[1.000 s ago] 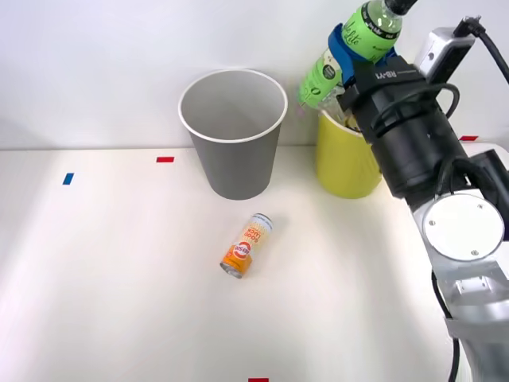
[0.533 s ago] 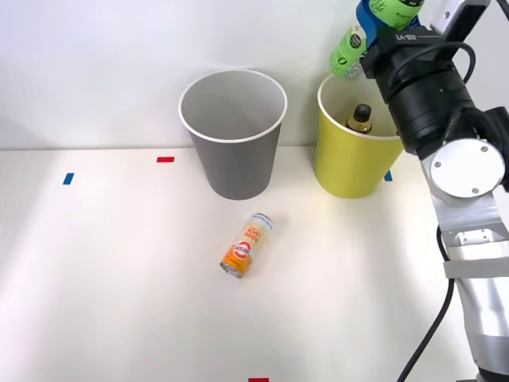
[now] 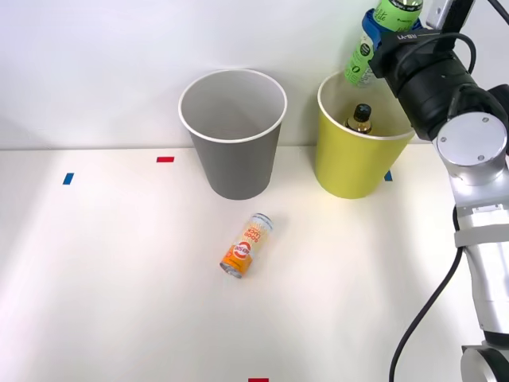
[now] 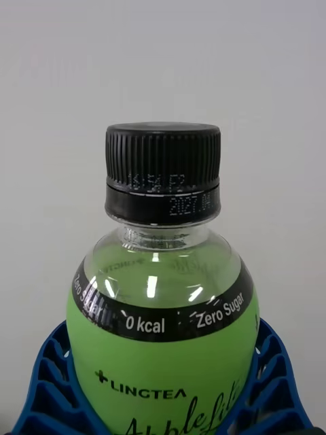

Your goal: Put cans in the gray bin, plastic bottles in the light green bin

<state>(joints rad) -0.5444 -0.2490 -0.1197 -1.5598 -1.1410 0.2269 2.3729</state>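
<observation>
Sitting upper middle of the frame, gray bin (image 3: 232, 131) beside light green bin (image 3: 358, 143), amber bottle (image 3: 359, 118) upright inside. Top right, jaws clamp the green bottle (image 3: 374, 40), tilted. Can (image 3: 247, 245) lies diagonally on the bench (image 3: 119, 278).

Bins: the gray bin (image 3: 232, 131) is standing to the left of the light green bin (image 3: 350, 163), both toward the back of the table (image 3: 103, 278).
Amber bottle (image 3: 359, 118): sitting upright inside the light green bin.
Can (image 3: 247, 245): lying on its side before the gray bin.
Green bottle (image 3: 374, 49): hanging tilted in the right gripper (image 3: 383, 36), above the light green bin.
</observation>
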